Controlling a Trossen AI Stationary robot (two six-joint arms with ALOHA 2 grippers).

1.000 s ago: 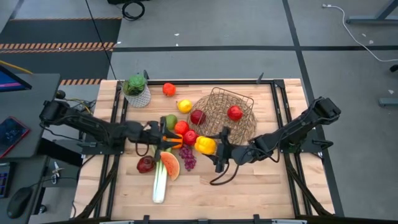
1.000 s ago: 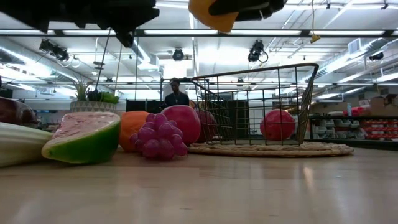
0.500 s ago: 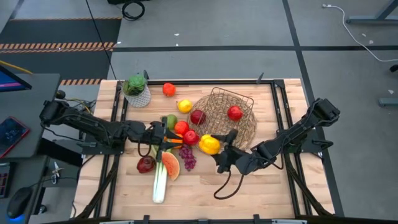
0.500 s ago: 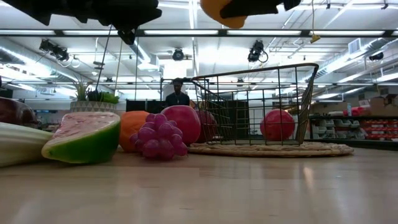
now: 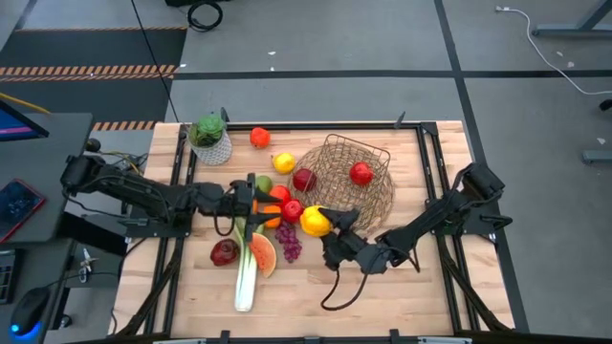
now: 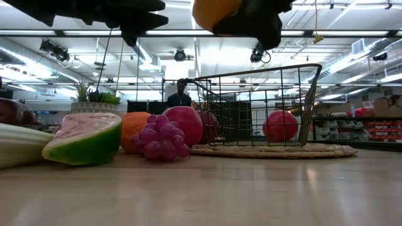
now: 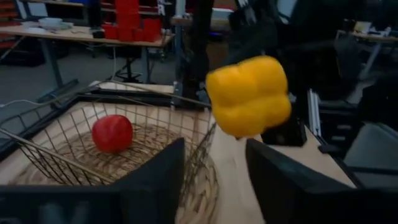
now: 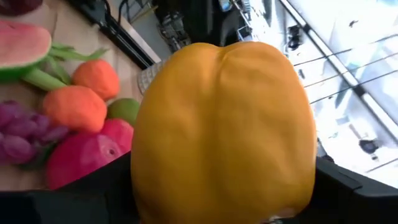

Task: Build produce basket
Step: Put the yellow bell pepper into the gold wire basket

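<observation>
From the table-height camera, the leek point(image 6: 19, 144) and the watermelon slice point(image 6: 85, 138) lie closest, with the purple grapes point(image 6: 160, 137), an orange point(image 6: 133, 129) and a red apple point(image 6: 185, 123) just behind them on the wooden table point(image 6: 251, 188). Beyond these stands the basket point(image 5: 349, 172), its woven rim flat on the table and its wire body upright, holding two red apples point(image 5: 360, 173). Above the fruit, the right gripper point(image 5: 330, 227) hangs off the table with a yellow bell pepper point(image 5: 314, 221) pinched between its widely spread fingers, the pepper filling most of that arm's wrist view and sitting just beside the basket's near rim. The left gripper point(image 5: 251, 203) hovers over the cluster of loose produce, near the orange and a green pear point(image 5: 263, 183); its fingers point(image 7: 152, 180) stand apart with nothing between them, pointed toward the pepper and the basket. Farther back on the table lie a yellow lemon point(image 5: 283, 162) and a small orange-red fruit point(image 5: 259, 137), and at the far left corner a potted plant point(image 5: 209, 138). A dark red apple point(image 5: 224, 252) sits beside the leek. In the room behind, a person point(image 6: 179, 94) stands well away.
</observation>
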